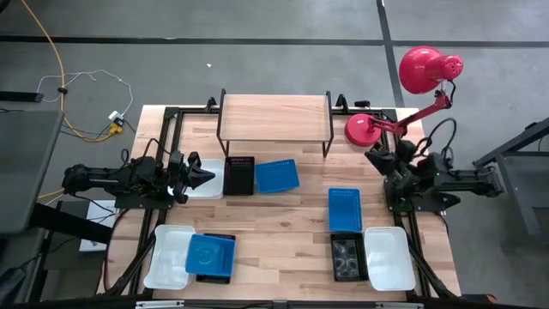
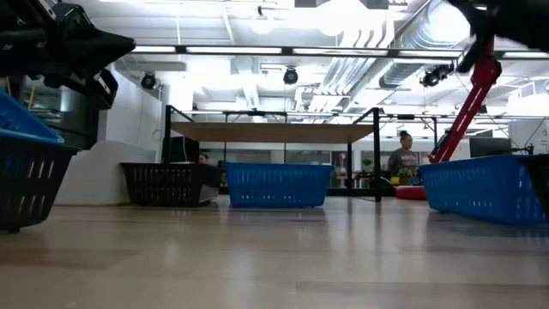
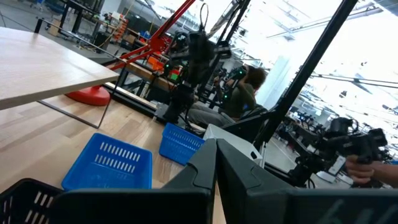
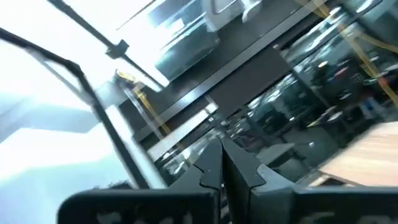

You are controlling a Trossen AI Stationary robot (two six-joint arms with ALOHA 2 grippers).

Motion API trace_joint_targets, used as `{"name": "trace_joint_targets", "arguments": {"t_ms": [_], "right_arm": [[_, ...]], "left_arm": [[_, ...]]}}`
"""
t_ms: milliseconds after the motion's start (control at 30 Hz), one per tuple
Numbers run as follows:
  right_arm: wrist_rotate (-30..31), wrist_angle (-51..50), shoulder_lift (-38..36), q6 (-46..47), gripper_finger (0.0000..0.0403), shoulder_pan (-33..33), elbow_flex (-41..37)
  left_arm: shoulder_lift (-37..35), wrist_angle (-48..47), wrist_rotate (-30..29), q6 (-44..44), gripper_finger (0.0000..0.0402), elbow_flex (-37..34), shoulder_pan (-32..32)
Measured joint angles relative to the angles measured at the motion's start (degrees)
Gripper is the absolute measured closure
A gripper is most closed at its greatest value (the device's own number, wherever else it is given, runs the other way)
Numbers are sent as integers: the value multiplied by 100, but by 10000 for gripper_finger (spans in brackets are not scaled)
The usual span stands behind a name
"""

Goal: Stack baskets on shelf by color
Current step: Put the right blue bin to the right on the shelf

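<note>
High view is showing the left tool (image 1: 208, 175), fingers pressed together and empty, hovering beside the black basket (image 1: 239, 175), likely light, stiff plastic, best pinched at a rim wall; right tool (image 1: 377, 160) likewise closed, moving.

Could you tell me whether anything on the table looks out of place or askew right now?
Mostly tidy, but two things stand out. The blue basket in front of the shelf sits slightly rotated beside the straight black basket. Near the table's front left, another blue basket is nested in a black one, mixing colours.
</note>
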Motion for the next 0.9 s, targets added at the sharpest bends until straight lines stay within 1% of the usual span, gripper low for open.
{"name": "trace_joint_targets", "arguments": {"t_ms": [67, 100, 233, 300, 367, 467, 600, 700, 800, 900], "right_arm": [[-202, -452, 403, -79, 402, 8, 478], [-219, -843, 647, -92, 402, 5, 730], [-268, -2995, 1758, -136, 394, 5, 1849], [-421, -4189, 2282, -59, 378, 5, 2356], [-600, -5301, 2845, 28, 354, 5, 2801], [-700, -6396, 3563, -119, 309, 5, 3225], [-700, -6938, 4345, -620, 252, -4, 3427], [-699, -7375, 4876, -1241, 225, -6, 3427], [-671, -7669, 5359, -1808, 214, -6, 3424], [-678, -7572, 5730, -2177, 213, -6, 3426]], "left_arm": [[1, 0, 2, 1, 401, -1, 1], [1, 0, 0, -1, 401, 1, -1], [1, 0, 1, 0, 401, -1, 1], [1, 0, 0, 2, 401, -1, 0], [1, 0, 0, -1, 401, 0, -1], [1, 0, 0, 2, 401, -1, -1], [1, 0, 1, 2, 401, -1, 1], [1, 0, 1, 2, 401, 0, 1], [1, 0, 0, 1, 401, 1, 1], [1, 0, 0, 0, 401, 0, 0]]}}
